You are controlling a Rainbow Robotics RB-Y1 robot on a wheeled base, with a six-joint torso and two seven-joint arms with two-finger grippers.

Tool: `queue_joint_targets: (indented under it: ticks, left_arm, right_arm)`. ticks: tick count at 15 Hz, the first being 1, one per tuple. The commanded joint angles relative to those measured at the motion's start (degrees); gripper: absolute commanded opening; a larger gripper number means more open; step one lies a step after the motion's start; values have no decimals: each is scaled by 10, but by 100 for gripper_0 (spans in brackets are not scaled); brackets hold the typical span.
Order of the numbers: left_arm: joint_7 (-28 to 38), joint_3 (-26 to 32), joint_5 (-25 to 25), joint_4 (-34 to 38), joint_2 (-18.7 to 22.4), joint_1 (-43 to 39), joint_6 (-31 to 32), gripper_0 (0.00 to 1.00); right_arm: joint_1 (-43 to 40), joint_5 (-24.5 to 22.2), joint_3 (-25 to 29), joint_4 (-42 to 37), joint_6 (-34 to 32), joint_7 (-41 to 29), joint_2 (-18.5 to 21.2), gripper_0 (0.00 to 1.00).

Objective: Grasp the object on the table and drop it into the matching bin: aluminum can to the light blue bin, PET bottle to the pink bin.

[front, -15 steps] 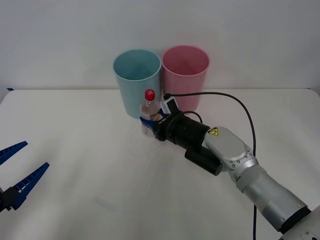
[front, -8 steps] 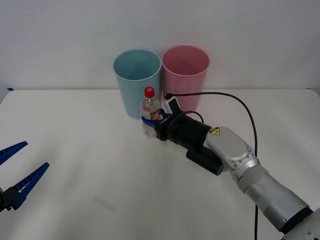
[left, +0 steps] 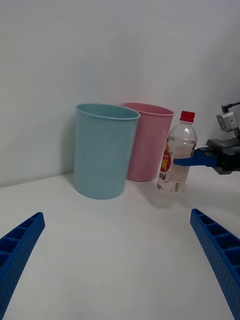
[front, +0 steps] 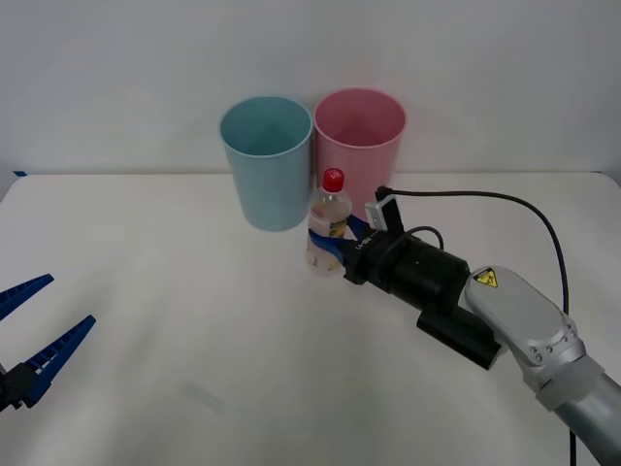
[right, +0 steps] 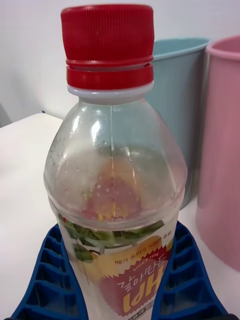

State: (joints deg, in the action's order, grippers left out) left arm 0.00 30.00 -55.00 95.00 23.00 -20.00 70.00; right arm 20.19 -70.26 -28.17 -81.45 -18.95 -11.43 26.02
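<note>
PET bottle [front: 330, 225]: small, clear plastic, red screw cap, label printed in yellow and red with green leaves. Upright, held in front of the pink bin [front: 360, 146] and just beside the light blue bin [front: 266, 155]; whether its base touches the worktop [front: 175, 320] or hangs just clear cannot be told. It reaches about three-quarters of a bin's height.

Handling, judged: appears nearly empty, so light; thin walls likely to give under a hard squeeze; smooth and rounded, so liable to slip or swivel if pinched at the shoulder. The labelled lower body is the sound place to hold, where the sides run straight.

Right gripper [front: 342, 250]: reaching in from the right, jaws closed on the labelled body, one ribbed blue finger [right: 187, 280] on each side, cap and shoulder left free.

Left gripper [front: 37, 335]: parked well above the near left of the worktop, jaws wide, holding nothing.

Matching bin: pink, directly behind the bottle.
</note>
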Motion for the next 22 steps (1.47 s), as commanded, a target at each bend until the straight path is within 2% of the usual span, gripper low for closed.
queue_joint_targets:
  ticks: [1, 6, 10, 13, 17, 22]
  left_arm:
    - [0, 0, 0, 0, 0, 0, 0, 100]
    - [0, 0, 0, 0, 0, 0, 0, 100]
    - [0, 0, 0, 0, 0, 0, 0, 100]
    - [0, 0, 0, 0, 0, 0, 0, 100]
    - [0, 0, 0, 0, 0, 0, 0, 100]
    - [0, 0, 0, 0, 0, 0, 0, 100]
  right_arm:
    - [-36, 27, 11, -73, 0, -14, 46, 0]
    - [-69, 31, 40, -185, 0, -109, 91, 0]
    - [-67, 22, 88, -238, 14, -169, 96, 0]
    - [-48, 22, 120, -244, 18, -178, 94, 0]
    - [32, 33, 134, -188, -4, -178, 99, 0]
    - [171, 35, 136, -27, -64, -167, 96, 0]
